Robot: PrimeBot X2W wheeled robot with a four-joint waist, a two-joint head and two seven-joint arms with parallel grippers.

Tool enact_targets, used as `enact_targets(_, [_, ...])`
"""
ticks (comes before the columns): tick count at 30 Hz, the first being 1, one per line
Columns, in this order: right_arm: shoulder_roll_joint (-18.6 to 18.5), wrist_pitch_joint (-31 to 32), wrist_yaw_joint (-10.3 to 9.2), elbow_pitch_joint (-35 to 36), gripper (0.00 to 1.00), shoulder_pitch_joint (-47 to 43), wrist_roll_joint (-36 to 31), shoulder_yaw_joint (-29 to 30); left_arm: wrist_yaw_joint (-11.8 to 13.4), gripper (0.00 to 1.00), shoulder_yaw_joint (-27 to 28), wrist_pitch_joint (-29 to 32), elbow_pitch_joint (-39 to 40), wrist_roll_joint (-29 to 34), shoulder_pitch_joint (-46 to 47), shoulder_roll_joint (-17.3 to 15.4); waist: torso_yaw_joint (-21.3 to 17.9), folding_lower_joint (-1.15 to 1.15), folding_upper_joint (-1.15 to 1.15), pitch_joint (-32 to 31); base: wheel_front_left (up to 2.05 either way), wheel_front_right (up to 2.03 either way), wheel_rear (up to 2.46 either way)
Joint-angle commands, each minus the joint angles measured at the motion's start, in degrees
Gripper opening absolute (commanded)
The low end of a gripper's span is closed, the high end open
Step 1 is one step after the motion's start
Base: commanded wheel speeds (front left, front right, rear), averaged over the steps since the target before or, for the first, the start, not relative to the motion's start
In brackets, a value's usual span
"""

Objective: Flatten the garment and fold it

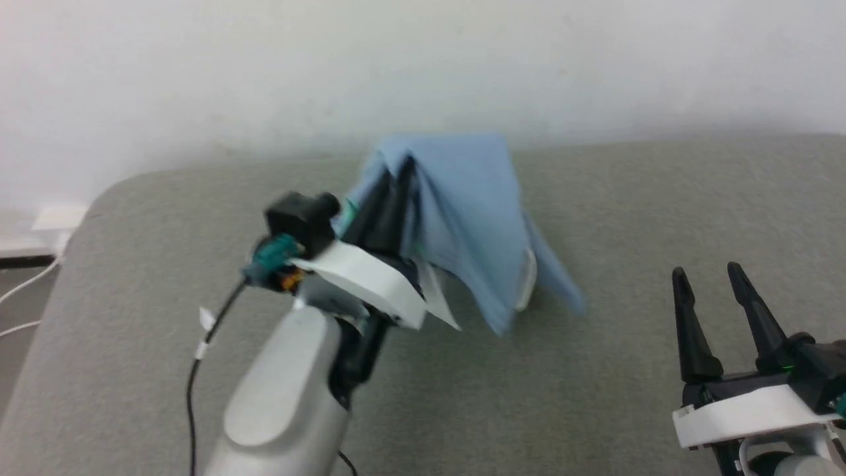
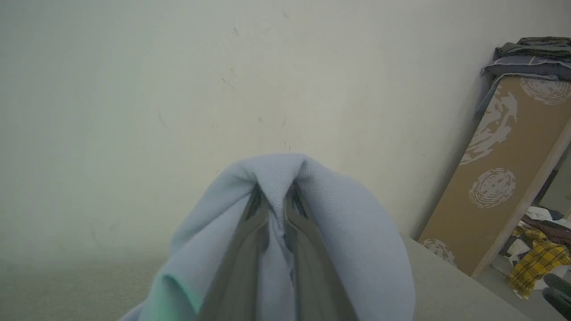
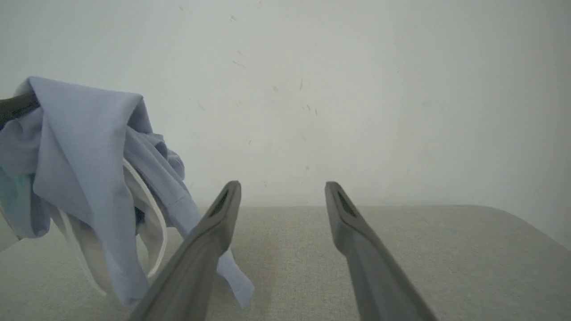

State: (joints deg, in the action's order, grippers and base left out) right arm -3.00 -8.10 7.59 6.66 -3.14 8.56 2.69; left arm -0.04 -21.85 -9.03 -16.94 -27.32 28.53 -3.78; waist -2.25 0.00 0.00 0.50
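One garment | left gripper clamped on its bunched top, cloth drooping lengthwise below that grip | right gripper spread apart, empty, garment off to its left.

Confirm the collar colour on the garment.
White collar on the light blue garment; right wrist view shows it best.

Count: 1 blue shirt. 2 grippers: left gripper and right gripper, 2 dark fingers each, 4 in total. 1 grey padded table. 1 black cable, 2 white cable strands. 2 black cameras. Left wrist view: 1 brown patterned board against 1 wall, 1 stack of folded cloth on top of it, 1 heap of clothes on the floor with 1 yellow checked piece; can't count the rest.
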Motion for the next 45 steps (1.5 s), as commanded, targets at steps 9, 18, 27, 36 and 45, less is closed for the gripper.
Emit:
enact_targets(9, [0.13, -1.36, -0.10, -1.63, 1.00, 1.67, 1.61, 0.17, 1.63, 0.00, -6.69, 2.37, -11.19, -2.92, -10.53, 0.74, -10.08, 0.00, 0.00, 7.10, 0.00, 0.00, 0.00])
enact_targets(18, [0.13, -2.07, -0.10, -3.21, 1.00, 1.92, 1.39, -0.05, 1.09, 1.00, -8.81, -3.69, -10.08, -3.35, -13.46, 0.85, -7.50, 0.00, 0.00, 4.97, 0.00, 0.00, 0.00])
enact_targets(27, [0.13, -1.38, -0.10, -3.05, 1.00, -0.19, 0.83, -0.01, 6.70, 1.00, -4.29, -5.86, 6.29, 1.80, -16.97, -2.34, -3.49, 0.00, 0.00, 1.00, 0.00, 0.00, 0.00])
enact_targets(36, [0.13, 0.48, -0.10, -1.47, 1.00, -2.23, -0.16, -0.18, 13.39, 1.00, 6.19, -5.96, 15.07, 5.93, -24.86, -8.54, -0.88, 0.00, 0.00, -0.93, 0.00, 0.00, 0.00])
enact_targets(45, [0.13, 6.72, -0.10, -1.97, 1.00, -3.54, -2.26, -1.34, 16.42, 1.00, 11.49, -5.64, 19.88, 5.45, -33.56, -12.08, 2.33, 0.00, 0.00, -1.83, 0.00, 0.00, 0.00])
